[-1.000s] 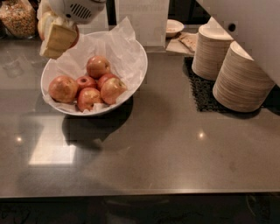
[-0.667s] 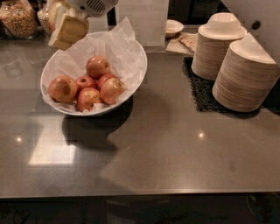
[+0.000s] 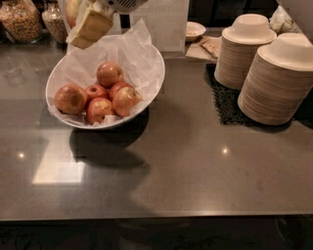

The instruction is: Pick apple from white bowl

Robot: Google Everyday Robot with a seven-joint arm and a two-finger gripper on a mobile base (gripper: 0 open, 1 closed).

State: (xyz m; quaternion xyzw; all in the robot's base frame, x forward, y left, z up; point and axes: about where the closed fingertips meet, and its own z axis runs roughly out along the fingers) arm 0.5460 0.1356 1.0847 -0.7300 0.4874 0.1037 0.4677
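Your gripper (image 3: 90,27) up at the top left, above the back rim of the wide white paper-lined bowl (image 3: 151,95), round red-orange apple with a yellow patch (image 3: 73,10) right beside the gripper, you cannot tell if it grips that apple, six redder apples (image 3: 109,74) down in the bowl, bowl on the grey bench (image 3: 195,171)

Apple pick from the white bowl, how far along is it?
Done: possibly the lift. A round reddish shape sits against the claw at the top edge, above the bowl and its back rim. It may be an apple, but I can't tell if it's gripped. In hand: the claw hangs there. Left: if not, one of the six apples in the bowl must be taken.
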